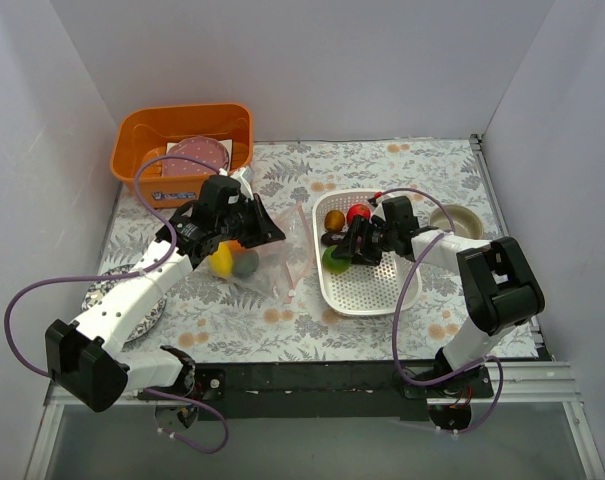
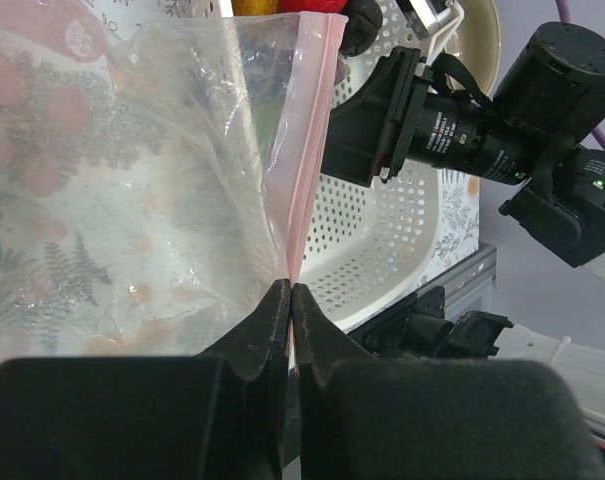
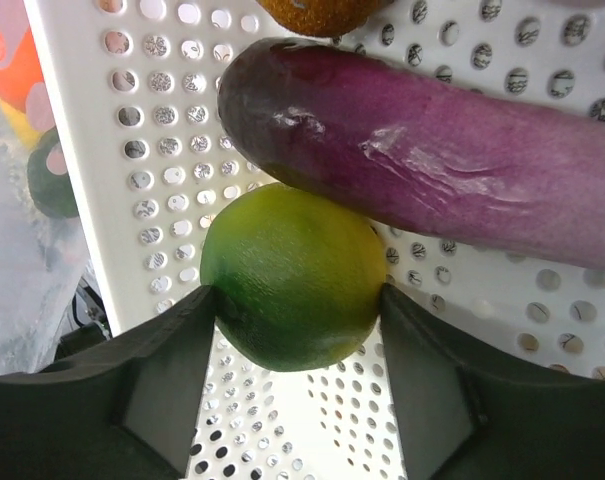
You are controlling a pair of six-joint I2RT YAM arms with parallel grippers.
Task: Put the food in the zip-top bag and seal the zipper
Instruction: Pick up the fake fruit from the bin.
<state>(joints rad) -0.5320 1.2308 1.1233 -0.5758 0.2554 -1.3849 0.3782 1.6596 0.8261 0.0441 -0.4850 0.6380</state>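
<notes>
Green fruit (image 3: 292, 275) in grip of right tool (image 3: 297, 293), beside purple eggplant (image 3: 432, 170).

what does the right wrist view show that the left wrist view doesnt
Only the right wrist: the right gripper closed against both sides of a green fruit, with the purple eggplant touching it. Only the left wrist: the left gripper shut on the pink zipper, and the right arm beyond. Both: the white perforated basket and the clear zip-top bag.
</notes>
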